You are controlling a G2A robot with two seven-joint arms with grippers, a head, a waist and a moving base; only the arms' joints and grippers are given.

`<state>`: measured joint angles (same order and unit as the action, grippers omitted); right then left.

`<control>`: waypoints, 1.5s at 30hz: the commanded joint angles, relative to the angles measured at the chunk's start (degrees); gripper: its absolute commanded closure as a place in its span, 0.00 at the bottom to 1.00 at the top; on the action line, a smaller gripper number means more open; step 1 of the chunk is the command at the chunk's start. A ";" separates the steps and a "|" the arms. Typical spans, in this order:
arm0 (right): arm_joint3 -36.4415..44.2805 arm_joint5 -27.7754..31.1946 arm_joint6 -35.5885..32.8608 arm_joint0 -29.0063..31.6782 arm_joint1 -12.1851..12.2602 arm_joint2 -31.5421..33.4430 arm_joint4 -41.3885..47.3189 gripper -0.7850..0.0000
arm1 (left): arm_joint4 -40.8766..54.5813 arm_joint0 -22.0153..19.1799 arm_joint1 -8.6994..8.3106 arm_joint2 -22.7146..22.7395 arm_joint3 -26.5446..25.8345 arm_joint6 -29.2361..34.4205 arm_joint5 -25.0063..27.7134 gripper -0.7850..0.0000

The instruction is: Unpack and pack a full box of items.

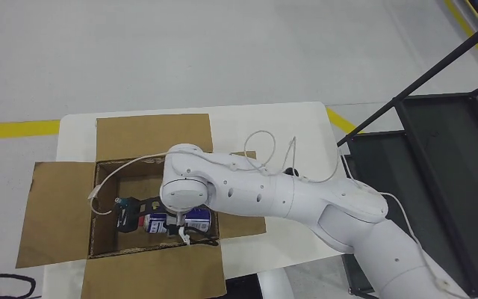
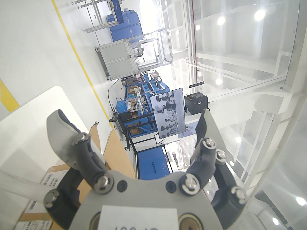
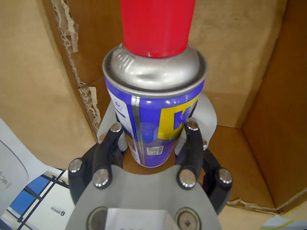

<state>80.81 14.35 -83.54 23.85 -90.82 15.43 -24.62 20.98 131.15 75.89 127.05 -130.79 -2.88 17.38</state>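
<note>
An open cardboard box [image 1: 153,136] lies on the white table [image 1: 269,127], its flaps spread out. A white arm reaches down into it, and my right gripper [image 1: 133,214] is near the box's floor. It is shut on a blue and yellow spray can [image 3: 153,111] with a red cap [image 3: 157,15]; the fingers [image 3: 206,113] press on both sides of the can's body. Brown box walls [image 3: 235,48] stand around the can. My left gripper [image 2: 132,120] is open with nothing between its fingers and points out at the room, off the table's corner.
The can in the box is also visible from above [image 1: 198,219]. Torn cardboard edging [image 3: 69,25] runs down one inner wall. A dark metal rack [image 1: 426,149] stands right of the table. A labelled carton [image 2: 48,180] sits under the left gripper.
</note>
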 commanded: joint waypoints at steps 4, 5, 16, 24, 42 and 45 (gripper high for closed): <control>-2.77 0.28 0.30 -0.41 -1.63 -1.39 -0.58 1.00 | 0.00 0.00 0.00 0.00 0.00 0.00 0.00 0.00; -3.36 0.53 0.61 -0.41 -1.94 -1.65 -0.79 1.00 | 0.00 0.00 0.00 0.00 0.00 0.00 0.00 0.00; -9.91 3.10 2.46 0.37 -5.46 -4.18 -0.82 1.00 | 0.00 0.00 0.00 0.00 0.00 0.00 0.00 0.00; -15.06 5.58 3.75 0.65 -8.15 -5.29 -0.56 0.70 | 0.00 0.00 0.00 0.00 0.00 0.00 0.00 0.00; -20.43 8.21 5.74 1.03 -11.36 -4.74 -0.56 0.32 | 0.00 0.00 0.00 0.00 0.00 0.00 0.00 0.00; -20.49 9.58 7.81 1.21 -11.24 -3.84 -0.91 0.22 | 0.00 0.00 0.00 0.00 0.00 0.00 0.00 0.00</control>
<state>60.36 23.67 -75.96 25.05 -102.13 11.39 -25.25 20.98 131.15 75.89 127.05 -130.79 -2.88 17.38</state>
